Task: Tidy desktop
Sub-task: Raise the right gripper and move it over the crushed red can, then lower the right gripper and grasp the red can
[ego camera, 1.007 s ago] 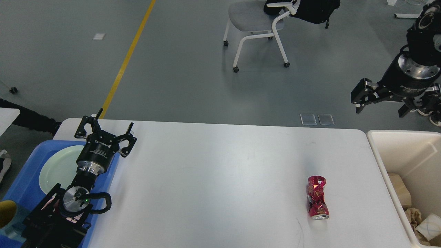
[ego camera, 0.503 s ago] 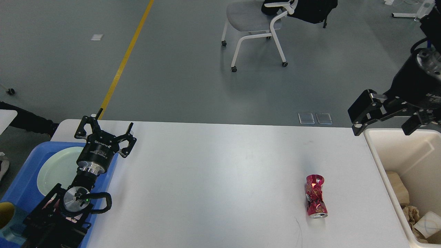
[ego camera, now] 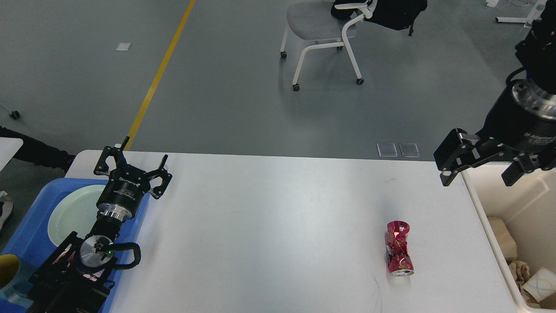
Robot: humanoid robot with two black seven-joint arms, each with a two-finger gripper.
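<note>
The white counter (ego camera: 269,226) carries a crushed red can (ego camera: 399,254) lying near the cream bin (ego camera: 482,208); left hand (ego camera: 132,167) and right hand (ego camera: 475,167) are both spread open, empty; printed markings illegible.

Table layout, can toward my right.
Can (ego camera: 399,248) lies on its side on the table (ego camera: 269,226); tray (ego camera: 30,226) holding a plate (ego camera: 71,213) off the left edge, bin (ego camera: 517,204) off the right, chair (ego camera: 321,30) behind.

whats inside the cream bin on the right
Crumpled paper and cardboard scraps lie in the cream bin. Its far part looks bare, but the right claw covers some, and the frame cuts off the rest.
</note>
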